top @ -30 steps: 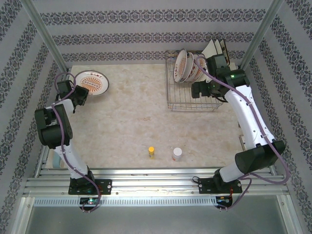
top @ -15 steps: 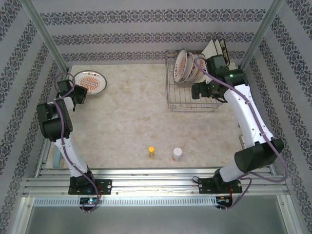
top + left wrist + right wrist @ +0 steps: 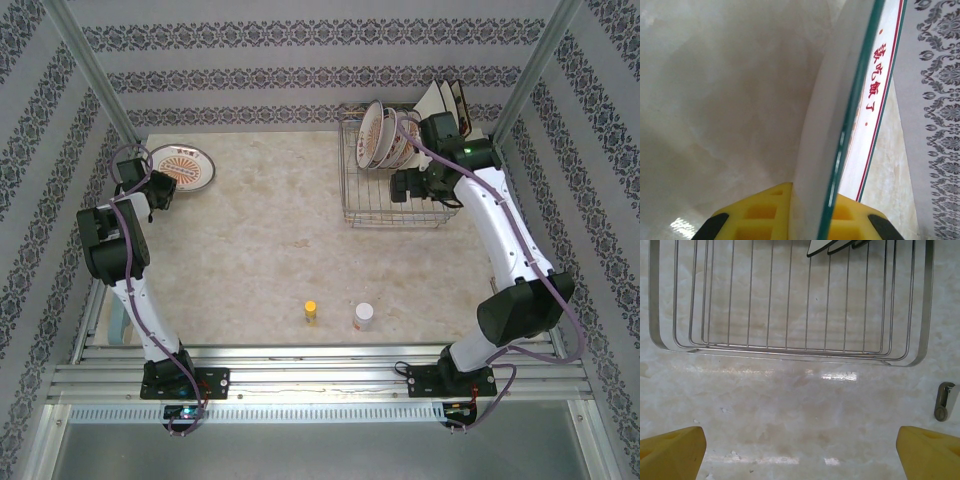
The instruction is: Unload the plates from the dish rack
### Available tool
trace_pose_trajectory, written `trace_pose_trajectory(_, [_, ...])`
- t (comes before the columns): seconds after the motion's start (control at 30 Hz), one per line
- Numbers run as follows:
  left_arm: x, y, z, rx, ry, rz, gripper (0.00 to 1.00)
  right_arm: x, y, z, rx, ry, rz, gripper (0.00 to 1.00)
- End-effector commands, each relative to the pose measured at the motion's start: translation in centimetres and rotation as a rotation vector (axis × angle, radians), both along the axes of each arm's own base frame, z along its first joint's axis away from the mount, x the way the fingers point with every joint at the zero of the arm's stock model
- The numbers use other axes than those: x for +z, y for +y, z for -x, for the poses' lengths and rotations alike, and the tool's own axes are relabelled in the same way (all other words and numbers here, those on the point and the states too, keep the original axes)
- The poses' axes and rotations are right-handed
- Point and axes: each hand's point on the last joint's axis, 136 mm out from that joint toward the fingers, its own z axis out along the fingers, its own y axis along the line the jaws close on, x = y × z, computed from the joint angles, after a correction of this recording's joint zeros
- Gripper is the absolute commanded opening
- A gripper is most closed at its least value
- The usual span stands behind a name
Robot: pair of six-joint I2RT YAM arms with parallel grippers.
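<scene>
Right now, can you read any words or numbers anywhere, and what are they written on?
"该吃饭了": red characters running along the white rim of the round plate, in the left wrist view.
Yellow-topped container and white-topped container on the table: any label is too small to read.
Plates in the dish rack: only patterns, with no text I can make out.

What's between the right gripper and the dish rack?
In the right wrist view, only bare marble tabletop with some light glare separates the open right gripper from the rim of the dish rack.
</scene>
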Motion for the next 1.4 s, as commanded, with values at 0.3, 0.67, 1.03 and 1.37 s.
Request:
trace_pose_trajectory(0.3, [0.1, 1.0, 0.4, -0.024, 0.038, -0.078, 0.41, -0.1, 0.2, 0.0, -0.001, -0.001, -0.039, 0.98])
trace_pose_trajectory(0.67, [2.2, 2.4, 3.3, -0.028, 0.160, -0.250, 0.95, 0.7, 0.3, 0.7, 0.007, -0.023, -0.060, 0.98])
trace_pose_trajectory(1.03, [7.0, 2.5, 7.1, -0.092, 0.225, -0.455, 1.00, 2.0, 0.7, 0.9, 0.020, -0.068, -0.091, 0.98])
trace_pose_trajectory(1.37, [15.5, -10.1, 16.2, -0.604, 0.157, -0.627, 1.00, 5.3, 4.5, -6.0, 0.047, -0.198, -0.061, 0.98])
